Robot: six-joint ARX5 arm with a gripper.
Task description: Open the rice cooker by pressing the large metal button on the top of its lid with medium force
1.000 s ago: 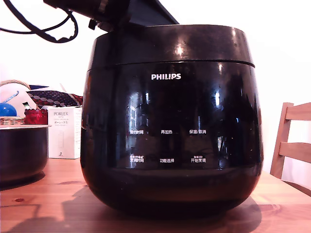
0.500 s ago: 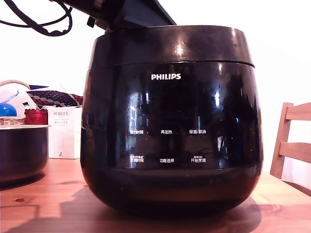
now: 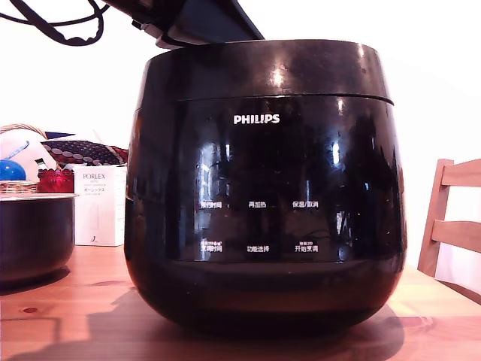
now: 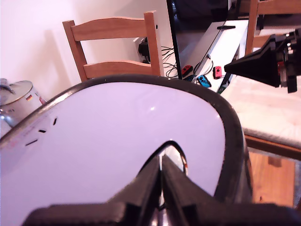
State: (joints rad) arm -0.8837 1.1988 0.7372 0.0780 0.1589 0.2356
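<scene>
The rice cooker (image 3: 263, 226), glossy black with a white PHILIPS logo, fills the middle of the exterior view. Its lid (image 3: 263, 71) is down, the seam to the body closed. My arm (image 3: 203, 19) reaches in above the lid's rear from the exterior view's left. In the wrist view the lid top (image 4: 117, 141) shines pale. My gripper (image 4: 162, 162) is shut with nothing between its fingers. Its tips sit at the edge of the metal button (image 4: 180, 155), which shows only as a curved rim. Whether they touch it I cannot tell.
A dark metal pot (image 3: 34, 233), a white PORLEX box (image 3: 99, 207) and a basket (image 3: 19, 184) stand at the exterior view's left on the wooden table (image 3: 68, 301). A wooden chair (image 3: 455, 226) is at the right. A second robot arm's black gripper shows in the wrist view.
The arm and its cable have shifted slightly up and to the exterior view's left above the lid. The lid has stayed closed.
</scene>
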